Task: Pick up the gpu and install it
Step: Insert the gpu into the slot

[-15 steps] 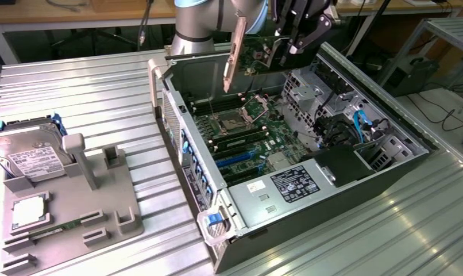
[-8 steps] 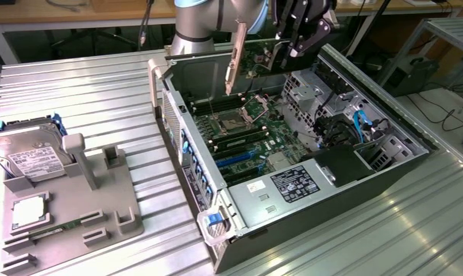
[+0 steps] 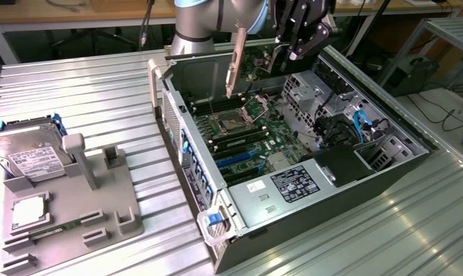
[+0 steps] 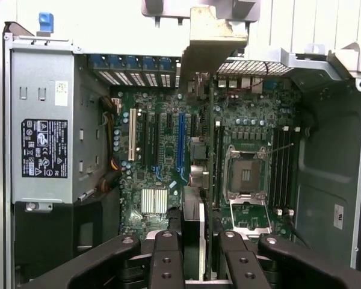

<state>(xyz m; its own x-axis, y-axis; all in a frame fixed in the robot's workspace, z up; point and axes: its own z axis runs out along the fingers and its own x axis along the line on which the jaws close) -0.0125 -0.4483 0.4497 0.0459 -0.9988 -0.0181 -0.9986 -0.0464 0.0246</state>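
EXTERIOR VIEW
Item: the gpu (image 3: 256, 57), a flat card held on edge, green board face showing.
Location: in the air at 12 o'clock of the open computer case (image 3: 323, 230), clear of the motherboard (image 3: 243, 126).
Jaws: the gripper (image 3: 286, 57) is closed narrow on the card's end away from the bracket.
Long axis: runs along the 3-to-9 line. The silver bracket (image 3: 232, 66) is at the 9 o'clock end and hangs towards 6 o'clock.
Key relation: the blue expansion slots (image 3: 233, 156) lie at about 7 o'clock from the jaws, lower down on the board. Card and slots are well apart.
Other stock: a hard drive (image 3: 29, 155) and a grey parts holder (image 3: 78, 201) sit on the ribbed metal surface (image 3: 86, 86), at 9 o'clock of the case and untouched.

WRIST VIEW
Item: the gpu (image 4: 192, 211) is seen edge-on as a thin dark strip running away from the gripper (image 4: 198, 244) to the bracket (image 4: 213, 42).
Jaws: one black finger (image 4: 166, 256) sits on each side of the strip, pinching it.
Key relation: the card's edge looks parallel to the long blue slot (image 4: 181, 141). It does not sit over the slot but just beside it, between the slot and the CPU socket (image 4: 246, 174).
Judgement: the card is lifted and roughly aligned, but not yet seated.
Bystander part: the power supply (image 4: 42, 138) is on the far side of the slots from the socket.
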